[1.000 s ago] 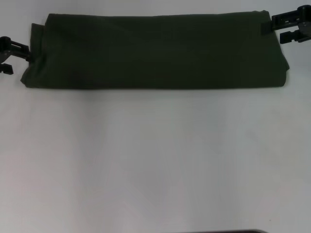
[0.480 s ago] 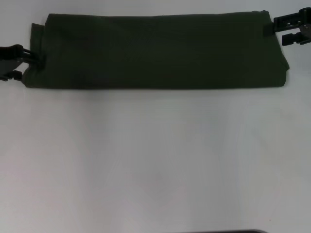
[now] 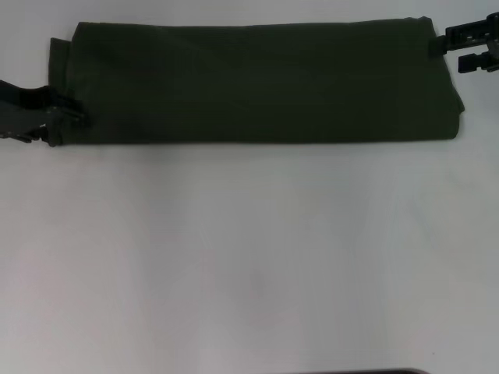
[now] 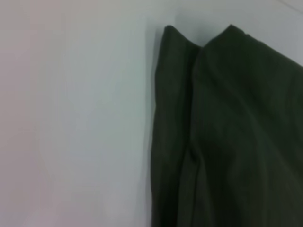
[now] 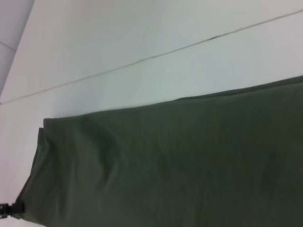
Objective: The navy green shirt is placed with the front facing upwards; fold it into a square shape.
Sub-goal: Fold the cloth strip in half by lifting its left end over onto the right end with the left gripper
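Observation:
The navy green shirt (image 3: 257, 82) lies folded into a long dark olive band across the far part of the white table (image 3: 249, 257); no lettering shows. My left gripper (image 3: 53, 121) sits at the band's left near corner, open, with one finger (image 3: 69, 109) over the cloth and the other beside the edge. My right gripper (image 3: 456, 48) hovers open at the band's far right corner. The left wrist view shows the shirt's layered end (image 4: 227, 132) close up. In the right wrist view the shirt (image 5: 170, 170) runs lengthwise, with the left gripper (image 5: 5, 210) tiny at its far end.
A sleeve edge (image 3: 59, 54) sticks out at the band's far left. A dark object's rim (image 3: 359, 372) shows at the bottom of the head view. A seam line (image 5: 156, 56) crosses the table beyond the shirt.
My left gripper has moved right and toward me, onto the shirt's left near corner, which now sits under its fingers. My right gripper has drifted slightly right, one fingertip still over the cloth's edge.

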{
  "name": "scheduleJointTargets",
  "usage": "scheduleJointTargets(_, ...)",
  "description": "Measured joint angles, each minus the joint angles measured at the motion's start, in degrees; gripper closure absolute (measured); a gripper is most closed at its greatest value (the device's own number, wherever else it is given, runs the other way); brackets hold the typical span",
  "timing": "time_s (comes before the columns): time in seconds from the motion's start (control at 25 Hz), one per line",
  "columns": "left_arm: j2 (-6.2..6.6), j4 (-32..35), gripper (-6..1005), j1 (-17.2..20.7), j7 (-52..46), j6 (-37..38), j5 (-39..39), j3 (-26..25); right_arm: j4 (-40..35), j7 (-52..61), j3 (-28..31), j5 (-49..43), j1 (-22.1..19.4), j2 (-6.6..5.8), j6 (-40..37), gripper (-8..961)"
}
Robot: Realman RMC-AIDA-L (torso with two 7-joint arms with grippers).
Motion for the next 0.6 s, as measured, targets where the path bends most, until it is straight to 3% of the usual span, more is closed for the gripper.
scheduleJointTargets(0.16, 0.42, 0.8, 309, -1.0, 0.05, 0.98, 0.88, 0.97, 0.0, -0.46, 0.95, 0.01, 0.0, 0.0, -0.28, 86)
scheduleJointTargets(0.48, 0.36, 0.68, 726, -1.36, -0.14, 1.53, 2.83, 1.14, 0.41, 0.25, 0.51, -2.67, -0.13, -0.71, 0.12, 86)
scheduleJointTargets(0.6, 0.36, 0.57, 783, -1.4, -0.15, 1.57, 2.84, 1.13, 0.5, 0.93, 0.48, -6.12, -0.2, -0.76, 0.57, 86)
